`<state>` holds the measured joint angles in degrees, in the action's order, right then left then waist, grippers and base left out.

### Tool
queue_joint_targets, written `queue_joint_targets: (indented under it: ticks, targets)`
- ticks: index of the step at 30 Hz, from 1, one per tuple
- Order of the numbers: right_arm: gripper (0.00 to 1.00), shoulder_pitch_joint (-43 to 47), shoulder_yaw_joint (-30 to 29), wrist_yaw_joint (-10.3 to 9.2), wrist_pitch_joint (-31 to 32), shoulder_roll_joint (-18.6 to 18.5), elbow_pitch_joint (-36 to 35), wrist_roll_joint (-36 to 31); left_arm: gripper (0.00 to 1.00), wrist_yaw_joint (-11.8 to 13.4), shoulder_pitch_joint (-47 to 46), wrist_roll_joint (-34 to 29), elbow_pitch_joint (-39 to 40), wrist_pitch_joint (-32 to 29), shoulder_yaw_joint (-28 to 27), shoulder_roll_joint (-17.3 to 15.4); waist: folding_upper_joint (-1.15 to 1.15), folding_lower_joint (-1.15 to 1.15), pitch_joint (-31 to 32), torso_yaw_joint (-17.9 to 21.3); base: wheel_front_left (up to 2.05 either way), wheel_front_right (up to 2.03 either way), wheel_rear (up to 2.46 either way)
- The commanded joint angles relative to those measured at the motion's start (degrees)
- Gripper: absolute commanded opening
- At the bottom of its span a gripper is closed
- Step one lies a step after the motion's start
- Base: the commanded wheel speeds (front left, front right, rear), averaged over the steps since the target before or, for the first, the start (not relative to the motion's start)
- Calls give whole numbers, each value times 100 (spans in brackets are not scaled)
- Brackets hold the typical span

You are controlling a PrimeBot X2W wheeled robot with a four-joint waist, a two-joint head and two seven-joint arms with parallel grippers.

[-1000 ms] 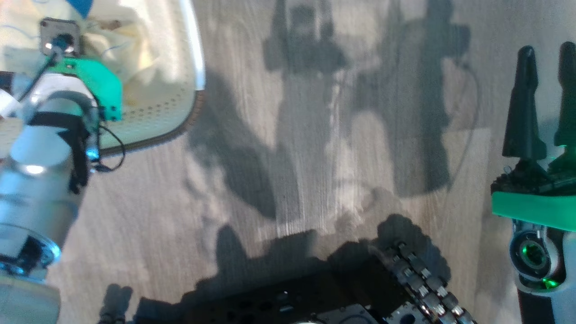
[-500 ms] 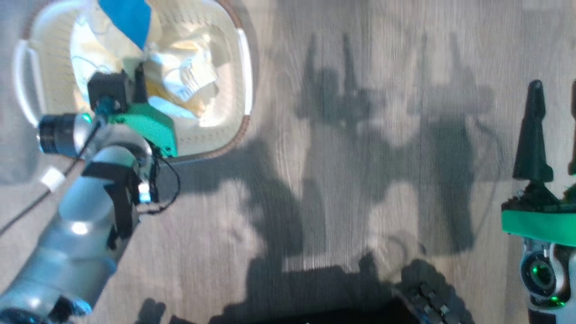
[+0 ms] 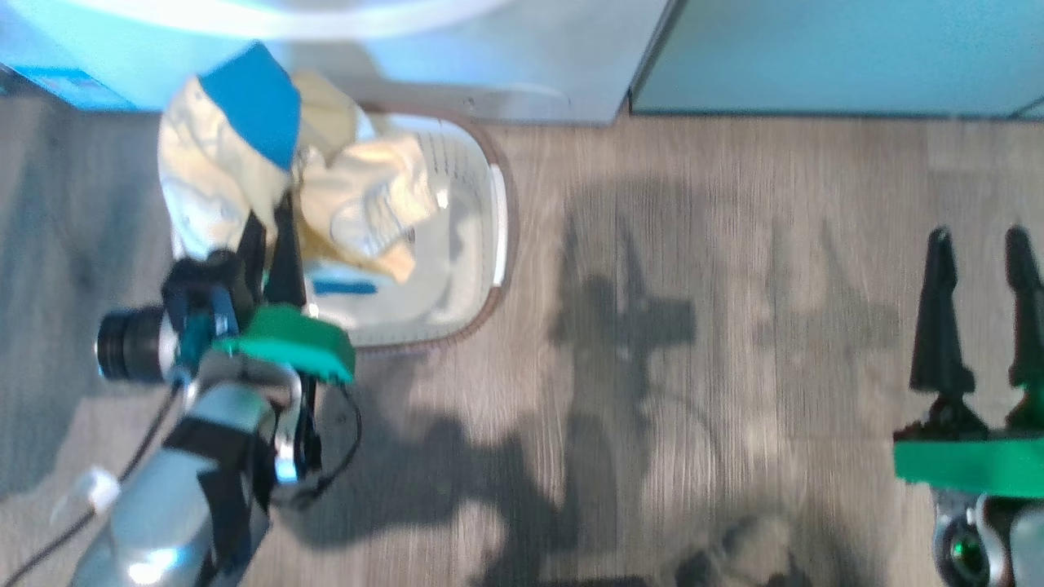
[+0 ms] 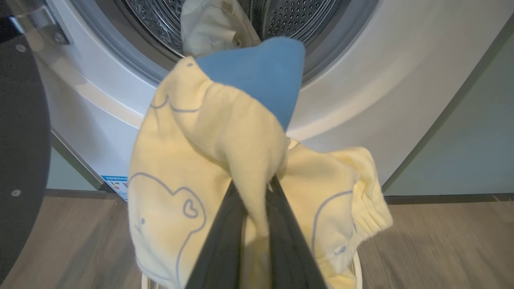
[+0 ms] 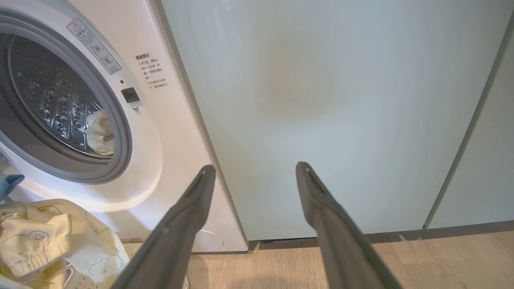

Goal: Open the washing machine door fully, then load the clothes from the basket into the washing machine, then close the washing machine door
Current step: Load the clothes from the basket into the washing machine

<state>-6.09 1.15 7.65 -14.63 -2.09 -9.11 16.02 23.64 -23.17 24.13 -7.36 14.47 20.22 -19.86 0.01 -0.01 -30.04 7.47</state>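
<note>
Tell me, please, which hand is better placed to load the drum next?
Left. The left hand is shut on a yellow garment held up before the open drum; the right hand hangs open, empty, facing the cabinet.

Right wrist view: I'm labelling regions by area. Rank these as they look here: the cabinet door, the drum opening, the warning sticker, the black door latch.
1. cabinet door
2. drum opening, cut off at the left edge
3. warning sticker
4. black door latch

This ranks apparent size only, since the distances from the camera differ.
</note>
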Motion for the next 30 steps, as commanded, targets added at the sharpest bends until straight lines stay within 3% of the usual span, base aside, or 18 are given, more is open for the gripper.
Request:
queue_joint_targets:
  ticks: [1,11,22,30]
  targets:
    - [100,138,86,-16,-37,-78,-138,-67,0,49,74,-66,267,51,-260,-216,-1,1,343,-112,0,0,0]
    - [100,635,190,-16,-37,-111,143,-257,0,201,1238,-66,1254,-10,-337,-402,-1,1,1382,-232,0,0,0]
    - [100,1149,286,-16,-37,-143,271,-321,0,328,2061,-24,1610,-210,-174,-491,-1,1,2303,-296,0,0,0]
    - [100,1422,337,-16,-37,-149,341,-387,0,405,2422,0,1769,-348,-91,-542,-1,1,2634,-289,0,0,0]
